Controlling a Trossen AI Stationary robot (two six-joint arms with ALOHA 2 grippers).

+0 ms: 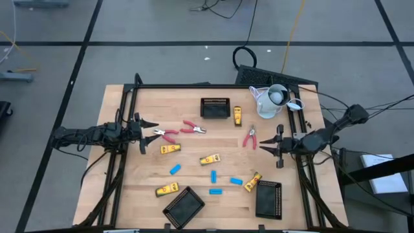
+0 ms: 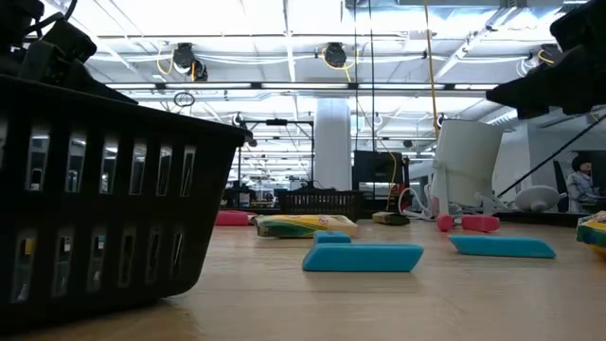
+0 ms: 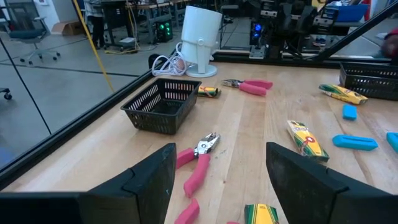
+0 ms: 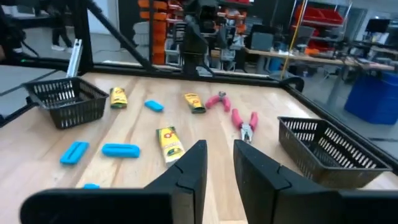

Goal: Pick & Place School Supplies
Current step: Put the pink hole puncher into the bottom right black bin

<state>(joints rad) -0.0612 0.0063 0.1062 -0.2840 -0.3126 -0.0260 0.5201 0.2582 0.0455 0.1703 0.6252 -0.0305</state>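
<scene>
Waiting: left tool (image 1: 154, 133), fingers spread and empty, is holding still near pink pliers (image 1: 169, 135).
Moving: right tool (image 1: 270, 146), narrowly parted, is above the bench.
Next: lowering, closing.

Pale wood bench (image 1: 194, 188). Black mesh trays (image 1: 215, 107). White lamp (image 1: 269, 101). Yellow-and-black blocks (image 1: 209, 159), bright-blue pieces (image 1: 174, 169), and red-handled tools (image 1: 193, 127) with silver tips. Both end effectors are dark.

Probably lab: workstations, ceiling lights (image 2: 327, 54)
</scene>
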